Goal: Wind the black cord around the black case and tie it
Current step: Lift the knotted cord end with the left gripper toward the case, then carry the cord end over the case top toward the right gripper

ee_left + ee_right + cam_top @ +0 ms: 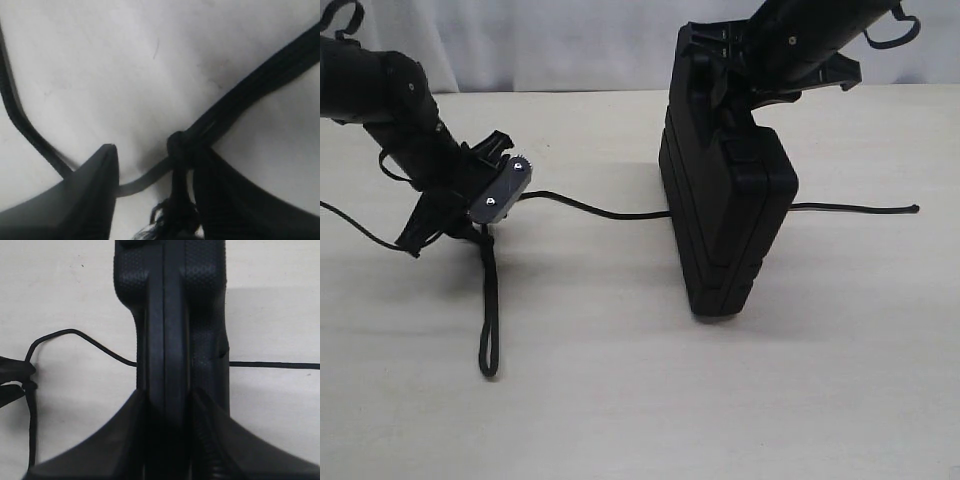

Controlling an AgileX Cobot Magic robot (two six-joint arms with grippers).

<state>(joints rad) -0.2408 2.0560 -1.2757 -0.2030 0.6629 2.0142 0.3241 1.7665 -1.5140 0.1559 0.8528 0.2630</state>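
The black case (730, 210) stands on its edge on the table, held at its top by my right gripper (735, 85). In the right wrist view the right gripper (167, 400) is shut on the case's narrow handle, one finger on each side. The black cord (600, 210) runs from the left gripper (480, 222) along the table, under the case, and out to the right. A doubled loop (488, 340) lies towards the front. In the left wrist view the gripper (155, 155) stands open, with the cord's knot (180, 145) and frayed tuft beside one finger (225, 195).
A pale table (640, 400) carries everything, with a white curtain (550, 40) behind it. The black cord (355, 228) trails on the table left of the left gripper. The cord's knobbed tip (915, 208) lies at the far right.
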